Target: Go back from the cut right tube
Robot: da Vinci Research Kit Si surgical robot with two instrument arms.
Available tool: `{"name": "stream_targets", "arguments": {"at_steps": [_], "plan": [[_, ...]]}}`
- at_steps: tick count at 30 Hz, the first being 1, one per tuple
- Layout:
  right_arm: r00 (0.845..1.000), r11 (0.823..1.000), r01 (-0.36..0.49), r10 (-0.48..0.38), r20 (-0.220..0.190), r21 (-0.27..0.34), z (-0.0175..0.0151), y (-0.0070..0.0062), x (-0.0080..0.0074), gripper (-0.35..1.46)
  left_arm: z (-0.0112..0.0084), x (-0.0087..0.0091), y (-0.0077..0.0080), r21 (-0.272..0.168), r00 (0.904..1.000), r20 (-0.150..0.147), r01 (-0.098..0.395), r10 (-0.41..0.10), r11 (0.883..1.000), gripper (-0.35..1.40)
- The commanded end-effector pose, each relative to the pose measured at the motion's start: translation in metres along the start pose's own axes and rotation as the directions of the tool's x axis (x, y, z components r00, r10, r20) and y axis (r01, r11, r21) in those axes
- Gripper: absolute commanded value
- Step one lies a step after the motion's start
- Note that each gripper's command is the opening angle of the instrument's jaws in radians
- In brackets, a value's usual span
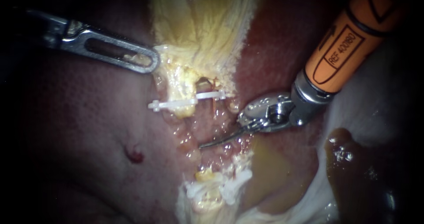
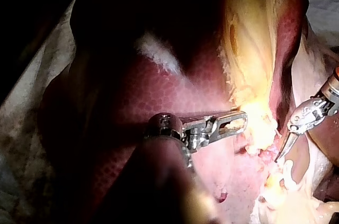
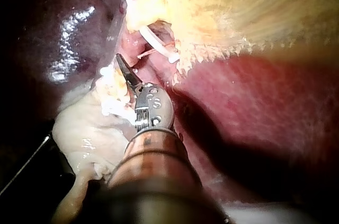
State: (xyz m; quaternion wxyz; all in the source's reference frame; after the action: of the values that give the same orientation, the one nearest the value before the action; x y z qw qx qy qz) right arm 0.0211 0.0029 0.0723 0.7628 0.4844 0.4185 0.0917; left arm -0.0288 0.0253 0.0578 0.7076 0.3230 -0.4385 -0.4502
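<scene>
1. Our left instrument point(image 1: 150, 61) comes in from the upper left of the endoscope view. Its slotted jaws are clamped on the edge of the yellow gallbladder point(image 1: 203, 25) at upper centre.
2. The cut tube point(image 1: 182, 109) sits at centre. Its upper stump hangs just below a white clip point(image 1: 185, 101), and the lower stump point(image 1: 205, 176) lies well apart at bottom centre.
3. Our right instrument point(image 1: 205, 145) enters from the upper right. Its thin curved blades lie together, holding nothing, in the gap between the two stumps.
4. Open liver point(image 1: 79, 131) fills the left side, and a dark fluid pool point(image 1: 349, 162) borders the lower right.
5. The orange sleeve point(image 1: 349, 43) on the right shaft carries black printed marks.
</scene>
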Motion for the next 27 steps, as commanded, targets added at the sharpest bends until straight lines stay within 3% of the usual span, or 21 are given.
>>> {"name": "stream_targets", "arguments": {"at_steps": [1,7,9,10,13,17,24,27], "plan": [[1.000,1.000,0.000,0.000,-0.001,0.000,0.0000,0.0000,0.0000,-0.35,0.0000,0.0000,0.0000,0.000,1.0000,0.000,0.000,0.000,1.000,-0.35],[1.000,1.000,0.002,-0.002,-0.023,-0.011,-0.0001,-0.0001,0.0001,-0.35,0.0000,0.0000,0.0000,0.000,1.0000,0.000,0.000,0.000,1.000,-0.35],[0.999,1.000,0.001,-0.002,-0.034,-0.018,-0.0002,-0.0002,0.0002,0.29,0.0000,0.0000,0.0000,-0.002,1.0000,-0.003,0.000,0.000,1.000,-0.35],[0.999,1.000,-0.005,0.004,-0.047,-0.028,-0.0003,-0.0003,0.0003,0.69,0.0000,0.0000,0.0000,-0.002,1.0000,-0.003,0.000,0.000,1.000,-0.35],[0.996,0.997,-0.016,0.010,-0.085,-0.072,-0.0003,-0.0004,0.0006,1.25,0.0000,0.0000,0.0000,-0.002,1.0000,-0.003,-0.001,0.001,1.000,-0.35],[0.996,0.996,-0.019,0.012,-0.091,-0.083,-0.0004,-0.0006,0.0006,1.36,0.0000,0.0000,0.0000,-0.003,1.0000,-0.005,-0.001,0.001,1.000,-0.35],[0.995,0.996,-0.019,0.011,-0.095,-0.084,-0.0004,-0.0008,0.0005,1.40,-0.0001,0.0000,0.0000,-0.003,1.0000,-0.005,-0.001,0.001,1.000,-0.35],[0.991,0.987,-0.012,-0.010,-0.136,-0.163,-0.0009,-0.0011,0.0003,1.43,-0.0001,0.0000,0.0000,-0.003,1.0000,-0.005,-0.001,0.001,1.000,-0.35]]}}
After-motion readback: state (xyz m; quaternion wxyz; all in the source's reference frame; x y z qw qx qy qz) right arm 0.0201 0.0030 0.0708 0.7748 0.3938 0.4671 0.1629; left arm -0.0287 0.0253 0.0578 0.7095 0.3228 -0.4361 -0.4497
